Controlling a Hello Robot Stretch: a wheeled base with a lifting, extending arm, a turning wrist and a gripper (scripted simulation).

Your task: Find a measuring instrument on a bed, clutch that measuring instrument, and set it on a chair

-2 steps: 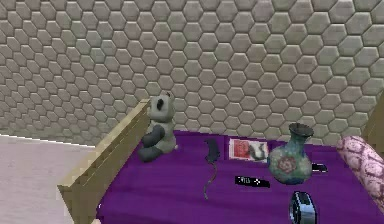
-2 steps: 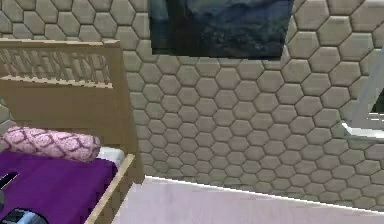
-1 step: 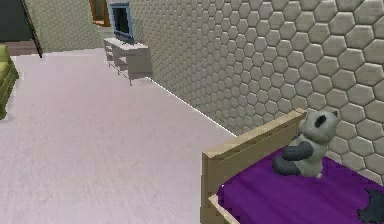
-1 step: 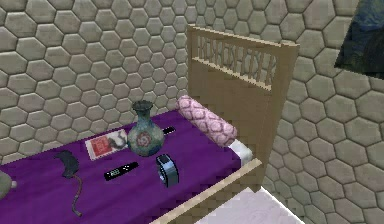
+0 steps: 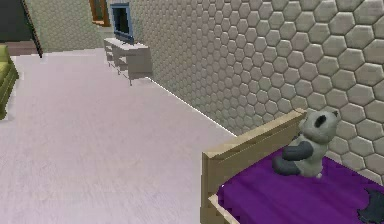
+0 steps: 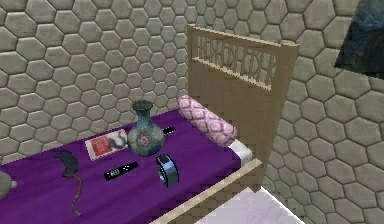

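Note:
A bed with a purple cover (image 6: pixel 60 195) and a light wooden headboard (image 6: pixel 240 60) stands against the hexagon-tiled wall. On the cover near the front edge stands a small dark blocky thing with a pale face (image 6: pixel 168 168), perhaps a clock. Beside it lie a thin black bar (image 6: pixel 120 172) and a red book (image 6: pixel 105 146). A blue-green vase (image 6: pixel 144 130) stands behind them. The same purple bed (image 5: pixel 300 195) sits at the forward view's lower right, with a grey and white plush animal (image 5: pixel 310 145) on it.
A pink pillow (image 6: pixel 205 120) lies at the headboard. A dark strapped thing (image 6: pixel 72 168) lies at the cover's left. A TV (image 5: pixel 122 22) on a white stand (image 5: pixel 130 58) is far along the wall. A yellow-green piece of furniture (image 5: pixel 5 80) is at the left edge. Pale open floor (image 5: pixel 90 140) lies between.

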